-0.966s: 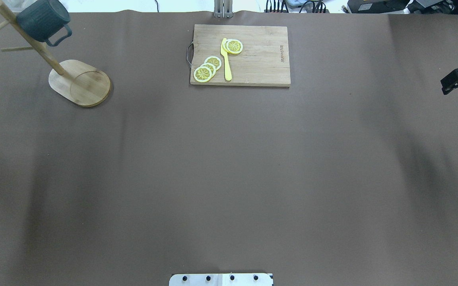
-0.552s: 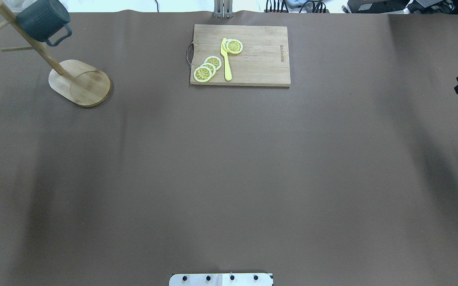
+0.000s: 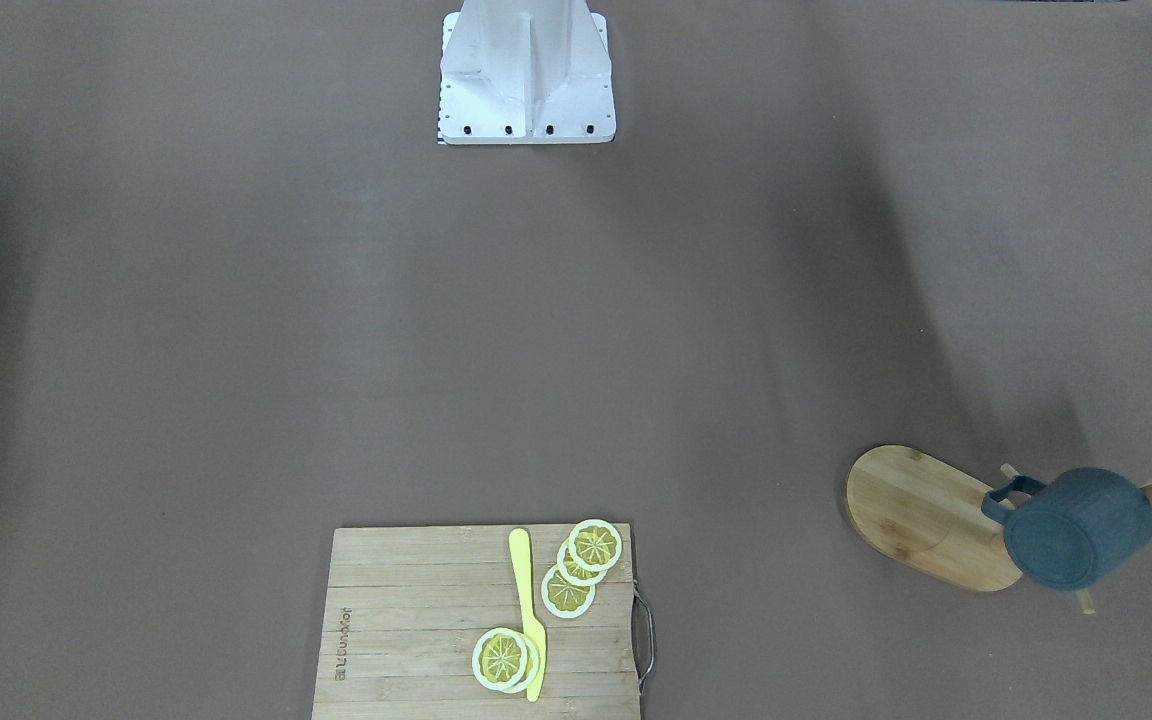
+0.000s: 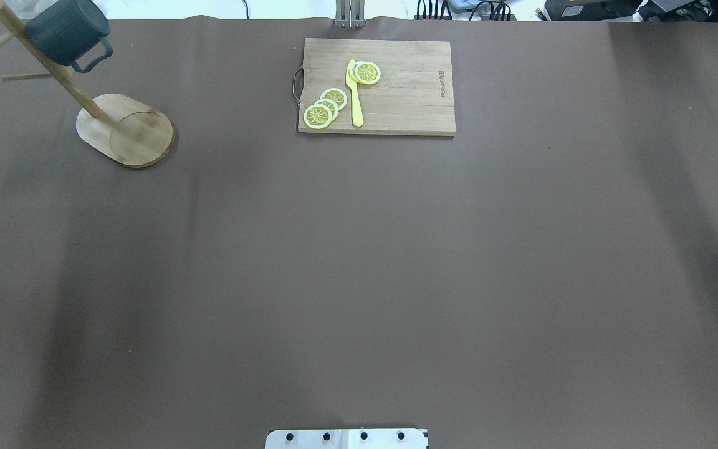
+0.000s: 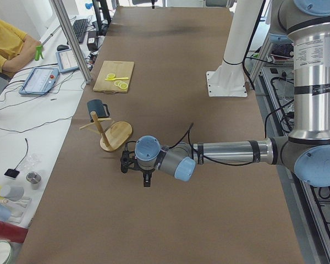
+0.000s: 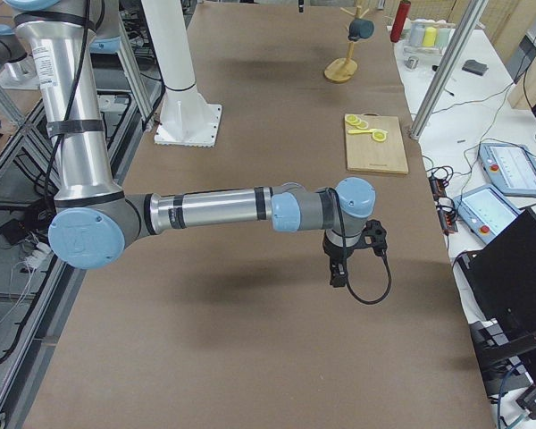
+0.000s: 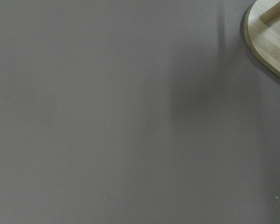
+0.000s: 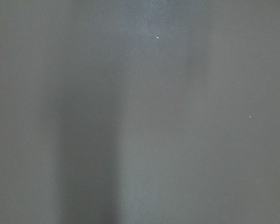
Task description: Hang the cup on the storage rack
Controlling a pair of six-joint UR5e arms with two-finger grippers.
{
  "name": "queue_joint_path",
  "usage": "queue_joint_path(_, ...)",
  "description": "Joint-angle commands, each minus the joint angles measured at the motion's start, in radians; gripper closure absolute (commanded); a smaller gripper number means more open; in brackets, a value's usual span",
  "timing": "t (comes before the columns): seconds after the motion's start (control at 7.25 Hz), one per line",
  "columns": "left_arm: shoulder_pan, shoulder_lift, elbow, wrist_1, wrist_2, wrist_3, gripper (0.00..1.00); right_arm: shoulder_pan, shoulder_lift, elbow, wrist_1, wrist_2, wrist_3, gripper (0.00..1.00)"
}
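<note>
The brown counter [image 4: 359, 280] carries the storage rack [image 4: 125, 131] on its oval base at the robot's far left, a cutting board [image 4: 409, 93] mid far edge, and a white mounting plate [image 3: 526, 100].

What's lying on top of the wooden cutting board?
A yellow knife and lemon slices in two overlapping groups lie on the cutting board. Overlaps hide parts of some slices, so their count is uncertain.
</note>
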Motion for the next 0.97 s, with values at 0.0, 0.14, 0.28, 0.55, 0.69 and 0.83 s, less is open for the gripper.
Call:
queue_joint_path(0.0, 0.001, 0.021, -0.008, 0.0, 0.04, -0.005, 0.02, 0.025, -0.023, -0.003, -0.022, 0.001, -0.086, 0.0)
queue_joint_path(0.14, 0.0, 0.021, -0.017, -0.002, 0.049, -0.007, 0.02, 0.025, -0.028, 0.008, -0.021, -0.001, -0.086, 0.0)
queue_joint_path(0.28, 0.001, 0.02, -0.015, -0.007, 0.049, -0.005, 0.01, 0.024, -0.029, -0.001, -0.014, 0.001, -0.084, 0.0)
queue_joint_path(0.55, 0.003, 0.02, -0.015, -0.01, 0.054, -0.002, 0.02, 0.024, -0.037, -0.001, -0.01, 0.002, -0.083, 0.0)
queue_joint_path(0.69, 0.003, 0.018, -0.017, -0.008, 0.11, 0.002, 0.02, 0.021, -0.038, 0.0, -0.01, 0.001, -0.083, 0.0)
queue_joint_path(0.83, 0.007, 0.018, -0.025, -0.004, 0.165, 0.008, 0.02, 0.019, -0.041, 0.0, -0.01, 0.001, -0.083, 0.0)
